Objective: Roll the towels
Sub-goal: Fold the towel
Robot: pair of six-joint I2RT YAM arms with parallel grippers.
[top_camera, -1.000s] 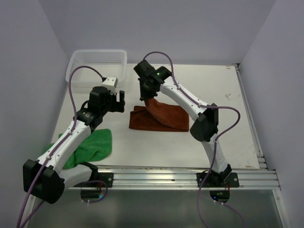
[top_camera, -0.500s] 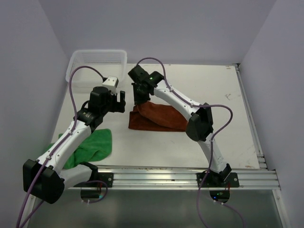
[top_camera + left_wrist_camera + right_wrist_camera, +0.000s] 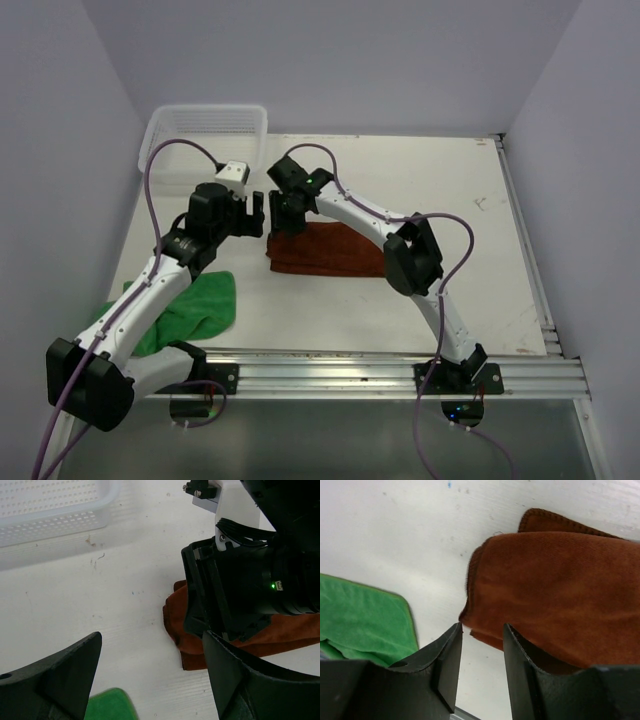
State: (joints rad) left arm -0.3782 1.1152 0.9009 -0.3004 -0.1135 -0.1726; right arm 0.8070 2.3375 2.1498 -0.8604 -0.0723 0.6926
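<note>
The rust-brown towel (image 3: 330, 250) lies folded over on itself in the middle of the table, and also shows in the right wrist view (image 3: 560, 590) and the left wrist view (image 3: 290, 630). My right gripper (image 3: 282, 212) hovers low over the towel's left end. Its jaws (image 3: 482, 630) are open with nothing between them. My left gripper (image 3: 255, 213) is wide open and empty (image 3: 152, 645), just left of the right gripper. The bright green towel (image 3: 190, 310) lies crumpled at the near left under the left arm, and also shows in the right wrist view (image 3: 365, 615).
A white mesh basket (image 3: 205, 125) stands at the far left corner and shows in the left wrist view (image 3: 50, 510). Pale walls close in the left, back and right. A metal rail (image 3: 380, 365) runs along the near edge.
My right gripper carried a lifted flap of the brown towel leftward, folding it over, then let go. The towel now lies flat and doubled. The left arm barely moved.
</note>
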